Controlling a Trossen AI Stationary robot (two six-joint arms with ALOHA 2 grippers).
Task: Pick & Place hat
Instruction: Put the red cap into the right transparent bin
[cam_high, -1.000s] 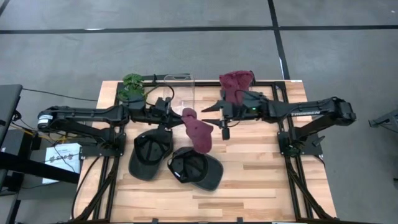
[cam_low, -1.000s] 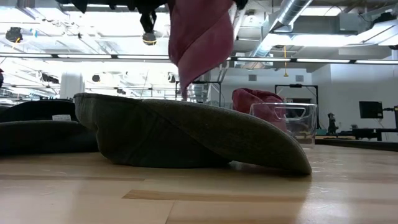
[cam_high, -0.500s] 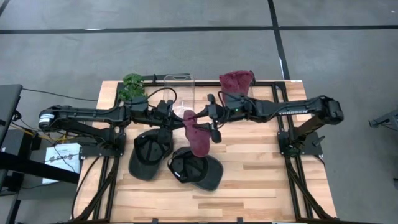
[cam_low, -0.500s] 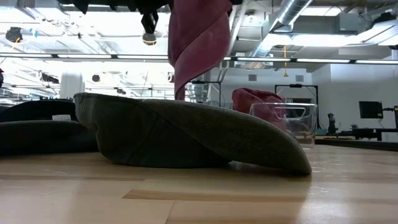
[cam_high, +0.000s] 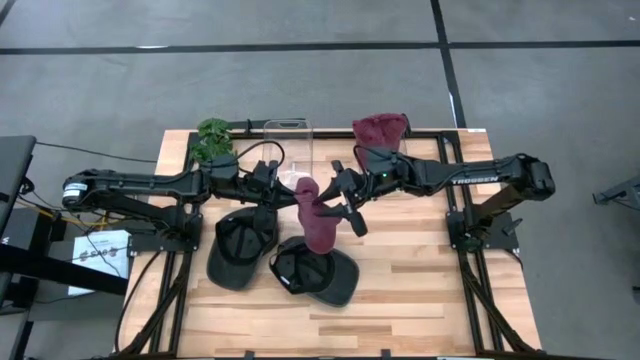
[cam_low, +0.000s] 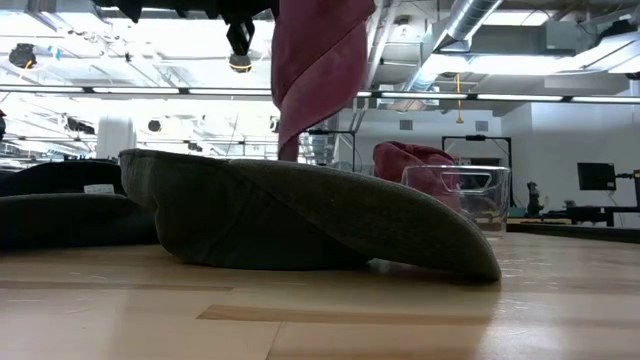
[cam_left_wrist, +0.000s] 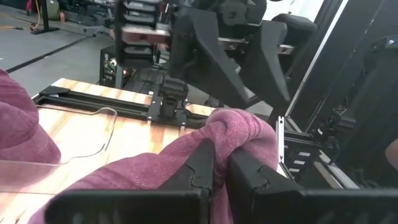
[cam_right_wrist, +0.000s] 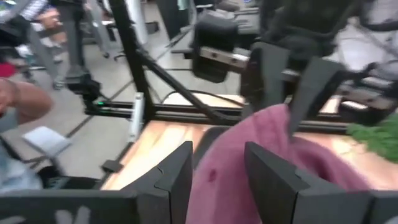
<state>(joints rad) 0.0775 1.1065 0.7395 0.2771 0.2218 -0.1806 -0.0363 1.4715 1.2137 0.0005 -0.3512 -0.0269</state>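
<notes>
A maroon hat (cam_high: 319, 218) hangs from my left gripper (cam_high: 289, 186), which is shut on its upper end above the middle of the table. In the low view the maroon hat (cam_low: 318, 60) hangs with its lower tip just over a dark cap (cam_low: 300, 215). My right gripper (cam_high: 346, 206) is open at the hat's right side. In the right wrist view its fingers (cam_right_wrist: 177, 171) stand on either side of the maroon cloth (cam_right_wrist: 221, 186). My left gripper pinches a bunched fold of the hat's upper end (cam_left_wrist: 239, 127) between its two fingers, coming level from the table's left. Several layers are gathered there. The hat hangs slack below the fingers, clear of the table. My right gripper: I cannot tell whether its open fingers touch the hat.
Two dark caps (cam_high: 243, 240) (cam_high: 316, 272) lie on the wooden table (cam_high: 420, 290) under and near the hanging hat. A second maroon hat (cam_high: 380, 130), a clear container (cam_high: 290, 140) and a green plant (cam_high: 212, 140) stand along the far edge.
My right gripper has moved a little toward the table's near edge, beside the hanging hat, and has turned, so its open fingers now stand about the hat's right side. The hat still hangs from my left gripper, its lower end shifted slightly.
</notes>
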